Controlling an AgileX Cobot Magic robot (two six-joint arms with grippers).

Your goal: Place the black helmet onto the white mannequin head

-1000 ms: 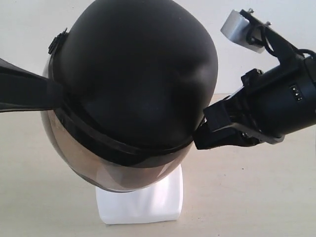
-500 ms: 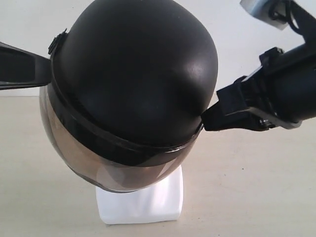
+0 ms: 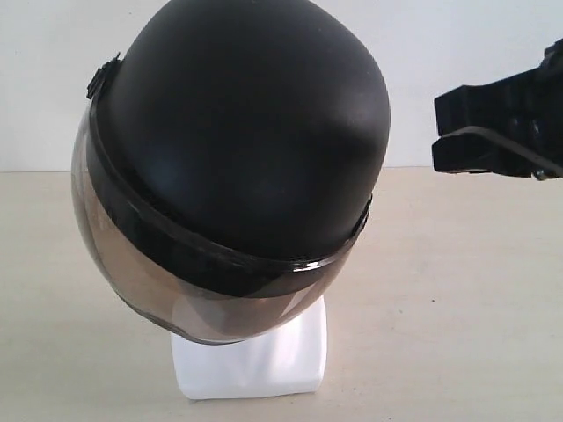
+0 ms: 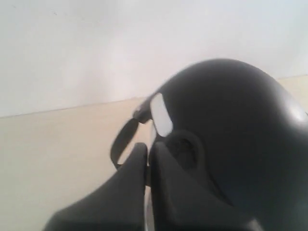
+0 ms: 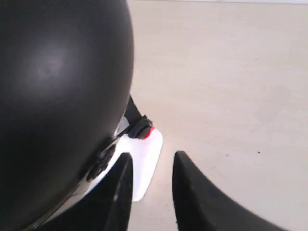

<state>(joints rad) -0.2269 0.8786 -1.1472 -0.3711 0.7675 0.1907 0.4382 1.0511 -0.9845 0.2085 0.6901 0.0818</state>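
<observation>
A: Matte black fills most of our exterior view. The rounded black open-face helmet (image 3: 246,132) sits on the glossy white plastic mannequin head (image 3: 255,360), and we see only the head's neck and squarish base below the rim.

B: We agree. The smoky transparent visor (image 3: 141,272) hangs down over the front and hides the face. The helmet looks tilted, with the visor side lower than the back.

A: What about the right gripper (image 3: 438,132)?

B: It is at the right edge of our exterior view, level with the shell and apart from it, touching nothing. In the right wrist view its two dark fingers (image 5: 192,192) stand parted with a moderate gap. Between them we see only the pale beige tabletop (image 3: 457,290) and a corner of the white base.

A: That wrist view also gives us the small red buckle (image 5: 147,131). It hangs just under the helmet's edge, against the white base.

B: And the left gripper (image 4: 147,148)?

A: We find it only in the left wrist view. Its fingers are drawn almost together, leaving a thin slit, and they grip nothing. The helmet's dome rises just beyond the tips, but we cannot tell whether they touch it. A thin black chin strap (image 4: 118,144) loops out beside the shell there.

B: The plain white wall (image 3: 457,44) is behind everything.
</observation>
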